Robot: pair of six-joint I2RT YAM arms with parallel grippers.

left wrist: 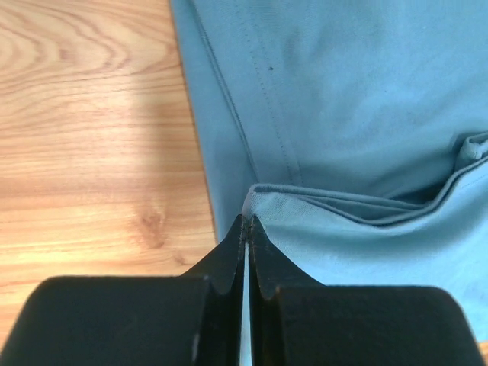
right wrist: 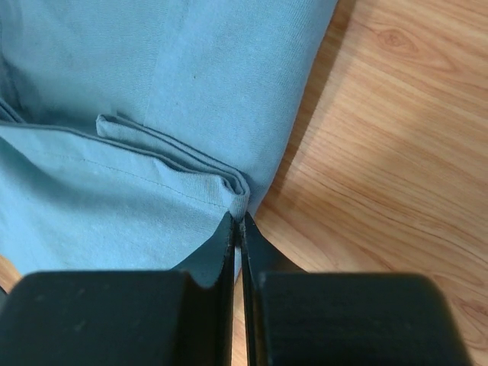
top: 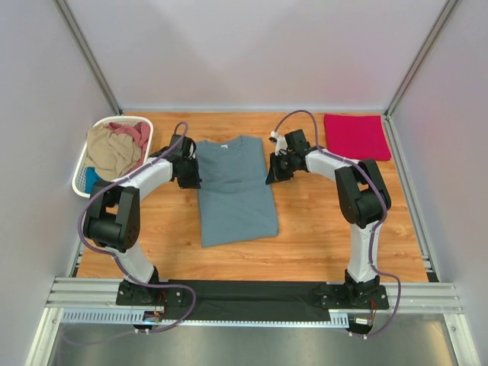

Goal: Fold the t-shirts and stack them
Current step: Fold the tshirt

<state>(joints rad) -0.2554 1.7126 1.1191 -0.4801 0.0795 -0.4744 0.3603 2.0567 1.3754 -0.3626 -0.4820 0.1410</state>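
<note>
A slate grey-blue t-shirt (top: pixel 236 191) lies flat in the middle of the table, collar at the far end and its sides folded in. My left gripper (top: pixel 192 179) is at its left upper edge, and in the left wrist view the gripper (left wrist: pixel 247 221) is shut on a folded corner of the shirt (left wrist: pixel 358 91). My right gripper (top: pixel 273 174) is at the right upper edge; in the right wrist view the gripper (right wrist: pixel 237 219) pinches the layered fold of the shirt (right wrist: pixel 152 76). A crimson-pink t-shirt (top: pixel 356 136) lies folded at the back right.
A white slatted basket (top: pixel 80 179) stands at the back left, holding a tan shirt (top: pixel 113 151), a dusty-pink one (top: pixel 133 131) and a bit of bright blue (top: pixel 91 181). Grey walls close in the table on three sides.
</note>
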